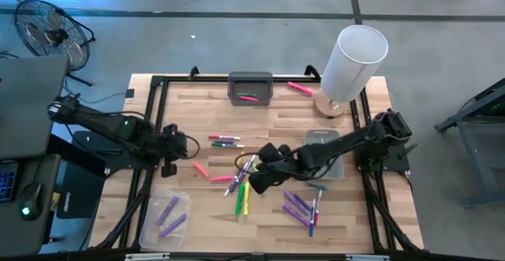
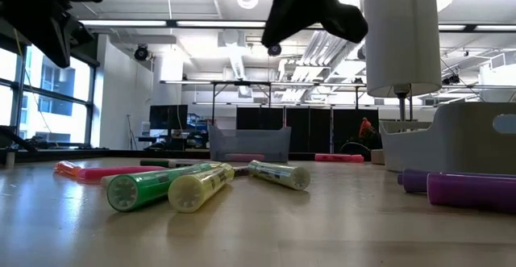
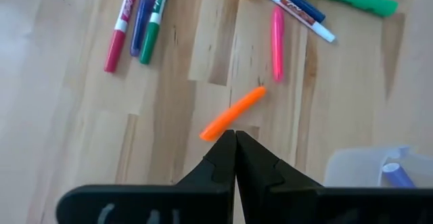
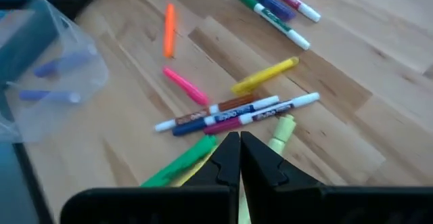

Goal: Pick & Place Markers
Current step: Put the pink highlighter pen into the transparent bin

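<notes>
Several markers lie loose on the wooden table: a cluster point(image 1: 241, 178) at the middle, purple ones point(image 1: 298, 207) to the near right, and a row of three point(image 1: 225, 141) farther back. My left gripper point(image 3: 235, 140) hovers shut above the table's left part, with an orange marker point(image 3: 233, 112) lying just beyond its fingertips. My right gripper point(image 4: 239, 144) hovers shut over the middle cluster, above a green marker point(image 4: 179, 163) and a yellow one point(image 4: 265, 75). In the high view my left gripper point(image 1: 183, 149) and right gripper point(image 1: 252, 179) hold nothing.
A grey tray point(image 1: 250, 78) at the far edge holds a pink and a green marker. A clear tray point(image 1: 150, 228) at the near left holds purple markers. Another clear tray point(image 1: 335, 165) lies under my right arm. A white lamp point(image 1: 353, 60) stands at the far right, with a pink marker point(image 1: 300, 87) beside it.
</notes>
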Motion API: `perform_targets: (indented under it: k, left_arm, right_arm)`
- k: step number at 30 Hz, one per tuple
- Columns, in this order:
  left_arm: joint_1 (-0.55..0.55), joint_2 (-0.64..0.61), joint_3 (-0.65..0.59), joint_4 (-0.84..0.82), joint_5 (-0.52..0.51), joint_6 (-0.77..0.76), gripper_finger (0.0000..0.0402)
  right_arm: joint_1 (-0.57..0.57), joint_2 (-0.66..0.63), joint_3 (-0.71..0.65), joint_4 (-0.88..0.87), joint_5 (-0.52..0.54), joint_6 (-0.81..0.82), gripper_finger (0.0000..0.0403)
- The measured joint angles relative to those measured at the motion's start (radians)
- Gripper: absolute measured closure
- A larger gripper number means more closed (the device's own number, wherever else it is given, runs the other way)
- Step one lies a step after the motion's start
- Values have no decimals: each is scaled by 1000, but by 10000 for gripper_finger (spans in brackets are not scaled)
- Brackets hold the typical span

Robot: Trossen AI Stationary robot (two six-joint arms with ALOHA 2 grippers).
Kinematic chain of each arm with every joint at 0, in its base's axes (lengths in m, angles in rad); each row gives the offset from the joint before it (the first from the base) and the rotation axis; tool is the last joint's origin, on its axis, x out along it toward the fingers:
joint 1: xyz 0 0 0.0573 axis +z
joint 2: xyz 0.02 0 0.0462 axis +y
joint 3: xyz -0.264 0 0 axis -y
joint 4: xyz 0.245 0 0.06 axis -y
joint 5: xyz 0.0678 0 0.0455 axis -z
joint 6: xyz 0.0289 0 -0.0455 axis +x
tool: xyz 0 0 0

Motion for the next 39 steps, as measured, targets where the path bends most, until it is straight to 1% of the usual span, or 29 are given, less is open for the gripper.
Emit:
perform_targets:
  k: [4, 6, 8, 12, 15, 19, 22, 25, 29, 31, 33, 35, 39]
  left_arm:
    - [5, -4, 0, 2, -2, 41, 401]
    - [4, -1, 0, 2, -2, 57, 401]
    - [5, 7, 0, 2, -2, 68, 401]
    - [5, 13, 0, 3, -2, 69, 401]
    - [5, 14, 0, 2, -2, 59, 401]
    - [5, 14, 0, -2, -3, 32, 401]
    - [5, 14, 0, -8, -11, 16, 401]
    - [5, 14, 0, -7, -51, 12, 401]
    - [5, 10, 0, -6, -132, -45, 401]
    - [5, 5, 0, -6, -166, -72, 401]
    - [5, 0, 0, -6, -190, -90, 401]
    - [5, -8, 0, -6, -211, -110, 401]
    - [5, -24, 0, -6, -234, -142, 401]
  right_arm:
    - [-46, 0, 0, -125, 9, 52, 403]
    - [-83, 0, 0, -194, -17, 55, 403]
    - [-126, 0, 0, -248, -50, 22, 403]
    - [-225, 0, 0, -288, -133, -114, 403]
    - [-304, 0, 0, -288, -171, -246, 403]
    - [-400, 0, 0, -289, -183, -381, 403]
    - [-462, 0, 0, -292, -161, -412, 403]
    - [-506, 0, -4, -313, -68, -331, 403]
    - [-537, 0, -62, -323, 121, -109, 403]
    - [-556, 0, -111, -294, 178, -7, 403]
    - [-578, 0, -166, -241, 197, 82, 403]
    - [-600, 0, -229, -148, 208, 137, 403]
    - [-643, 1, -348, 120, 208, 143, 403]
